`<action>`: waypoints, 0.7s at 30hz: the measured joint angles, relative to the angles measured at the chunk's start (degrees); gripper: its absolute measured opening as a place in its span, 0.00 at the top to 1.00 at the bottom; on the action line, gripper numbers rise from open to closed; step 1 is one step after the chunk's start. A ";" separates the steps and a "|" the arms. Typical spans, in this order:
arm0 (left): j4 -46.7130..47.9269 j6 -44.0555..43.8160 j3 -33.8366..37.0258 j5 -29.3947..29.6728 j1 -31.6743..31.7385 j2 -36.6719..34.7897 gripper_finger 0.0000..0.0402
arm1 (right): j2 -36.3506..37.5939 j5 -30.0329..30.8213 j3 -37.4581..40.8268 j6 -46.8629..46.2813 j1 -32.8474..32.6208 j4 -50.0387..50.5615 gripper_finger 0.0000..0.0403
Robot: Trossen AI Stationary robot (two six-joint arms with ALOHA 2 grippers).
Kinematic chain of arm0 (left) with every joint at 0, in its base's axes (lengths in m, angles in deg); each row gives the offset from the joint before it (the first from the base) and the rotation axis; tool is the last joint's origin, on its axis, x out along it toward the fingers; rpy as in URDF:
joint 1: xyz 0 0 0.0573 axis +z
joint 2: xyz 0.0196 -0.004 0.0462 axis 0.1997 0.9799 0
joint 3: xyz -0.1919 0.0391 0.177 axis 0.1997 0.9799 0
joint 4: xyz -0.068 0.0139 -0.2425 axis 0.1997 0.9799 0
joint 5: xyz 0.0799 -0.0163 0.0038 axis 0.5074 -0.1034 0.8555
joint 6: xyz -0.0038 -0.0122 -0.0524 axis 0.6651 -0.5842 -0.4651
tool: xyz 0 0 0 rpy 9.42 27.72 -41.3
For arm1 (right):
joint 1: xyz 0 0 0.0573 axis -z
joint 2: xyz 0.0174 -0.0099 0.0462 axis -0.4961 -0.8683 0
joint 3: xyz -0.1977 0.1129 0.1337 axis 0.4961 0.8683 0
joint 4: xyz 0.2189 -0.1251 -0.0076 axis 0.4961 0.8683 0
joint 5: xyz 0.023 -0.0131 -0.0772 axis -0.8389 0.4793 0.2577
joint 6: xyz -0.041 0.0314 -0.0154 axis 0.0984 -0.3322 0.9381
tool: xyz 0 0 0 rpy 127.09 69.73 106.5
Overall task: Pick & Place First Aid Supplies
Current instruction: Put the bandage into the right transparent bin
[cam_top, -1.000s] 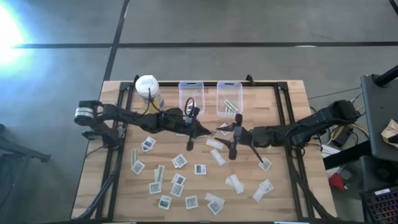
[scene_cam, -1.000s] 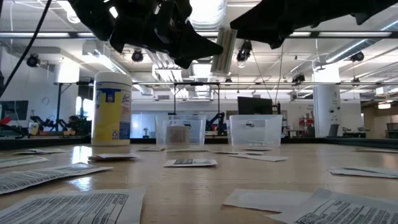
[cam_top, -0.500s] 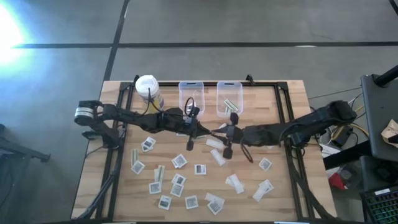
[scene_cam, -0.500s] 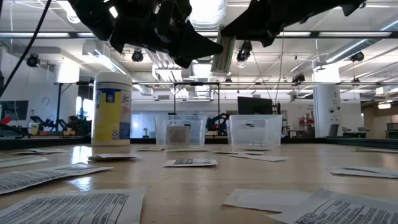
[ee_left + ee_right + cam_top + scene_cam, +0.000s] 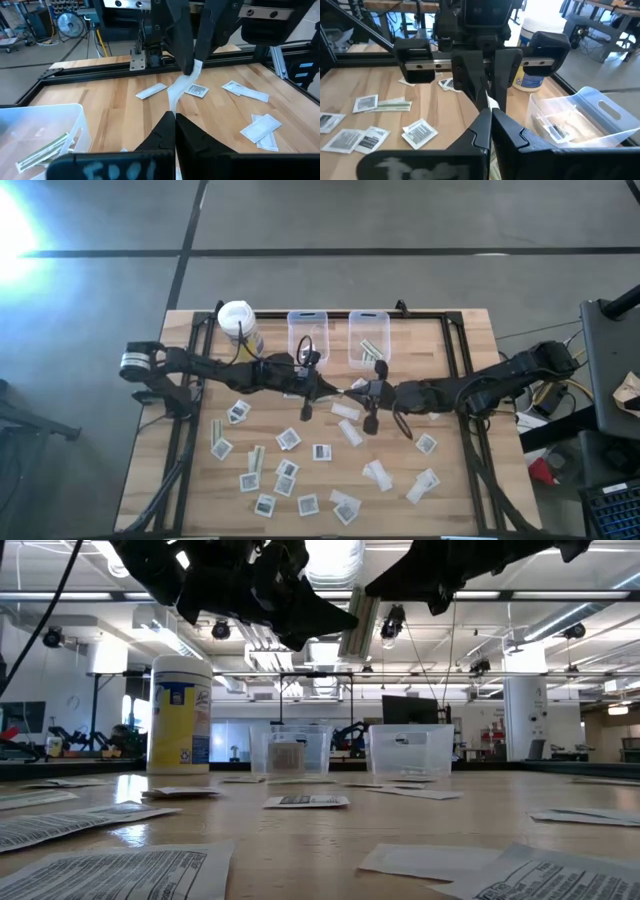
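Note:
A narrow white strip packet (image 5: pixel 176 92) of the first aid supplies hangs high over the table's middle, between my two grippers. My left gripper (image 5: pixel 333 391) comes from the table's left and is shut on one end. My right gripper (image 5: pixel 353 390) comes from the right and is shut on the other end. In the low view the strip (image 5: pixel 357 625) shows between the two dark hands. Many more flat packets (image 5: pixel 288 438) lie flat on the wooden table. My left gripper pinches the strip's near end (image 5: pixel 174 106) between its two fingers, coming about level from the table's left. The strip is lifted clear of the table. My right gripper pinches the strip's other end (image 5: pixel 197 66) between its two fingers (image 5: pixel 181 45), coming about level from the table's right, fingertip to fingertip with the left. The short stretch of strip between the two holds is bent.
Two clear plastic bins (image 5: pixel 308 332) (image 5: pixel 369 337) stand at the far middle, each with a few packets inside. A yellow container with a white lid (image 5: pixel 238 320) stands left of them. A black frame (image 5: pixel 455 360) runs along the table's sides.
My right gripper has reached a little toward my left gripper, tipped slightly and shut on the free end of the strip. My left gripper and the strip have stayed where they were.

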State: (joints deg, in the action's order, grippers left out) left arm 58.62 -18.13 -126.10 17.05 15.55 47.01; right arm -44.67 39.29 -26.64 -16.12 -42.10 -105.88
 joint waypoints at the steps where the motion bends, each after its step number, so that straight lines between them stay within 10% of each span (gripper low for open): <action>1: -0.01 0.00 0.00 -0.01 0.00 0.00 1.00 | 0.00 0.00 0.04 -0.12 0.00 0.01 0.98; 21: 0.00 0.22 0.00 -0.09 0.00 -0.02 1.00 | 0.21 -0.06 -0.09 -1.93 0.24 2.16 0.64</action>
State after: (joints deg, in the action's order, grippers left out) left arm 58.62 -17.91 -126.10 16.96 15.55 46.99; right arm -44.46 39.24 -26.73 -18.05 -41.86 -103.72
